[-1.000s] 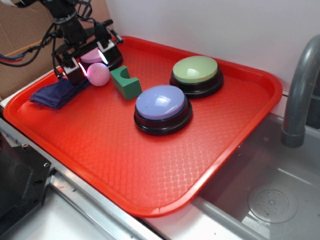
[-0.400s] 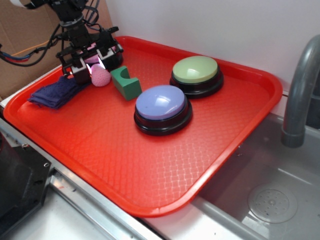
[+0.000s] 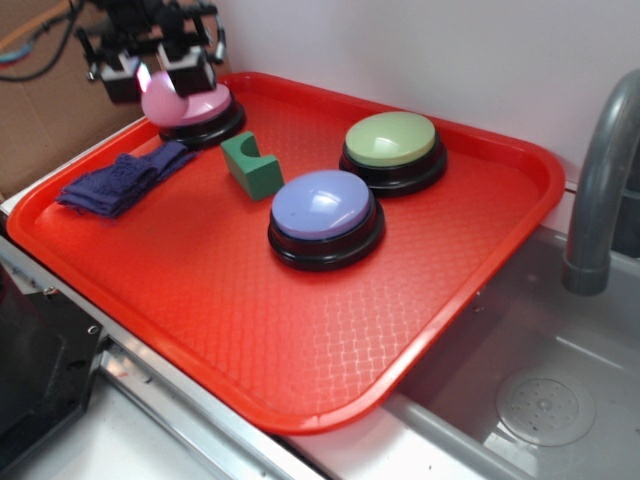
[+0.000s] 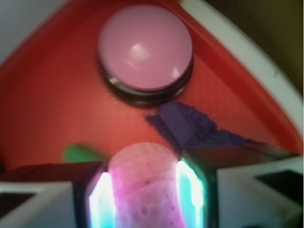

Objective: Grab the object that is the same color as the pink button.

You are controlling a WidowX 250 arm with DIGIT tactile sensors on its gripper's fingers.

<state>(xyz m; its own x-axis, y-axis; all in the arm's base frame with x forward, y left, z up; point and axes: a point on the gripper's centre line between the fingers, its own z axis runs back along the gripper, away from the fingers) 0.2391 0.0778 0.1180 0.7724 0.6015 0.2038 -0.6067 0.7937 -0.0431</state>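
My gripper (image 3: 152,68) is raised above the tray's far left corner, shut on the small pink dimpled ball (image 3: 156,82). In the wrist view the ball (image 4: 145,187) is squeezed between my two lit fingers (image 4: 100,199), well above the tray. The pink button (image 3: 195,108), a pink dome on a black base, sits on the red tray just below and behind the ball. It shows in the wrist view (image 4: 145,47) further ahead, under the gripper.
On the red tray (image 3: 300,330) lie a dark blue cloth (image 3: 120,182), a green block (image 3: 252,166), a blue-lilac dome button (image 3: 325,215) and a green dome button (image 3: 392,148). A sink (image 3: 540,400) and grey faucet (image 3: 600,190) are at the right.
The gripper closed on the pink ball beside the cloth and lifted it up and back, off the tray, to above the pink button.
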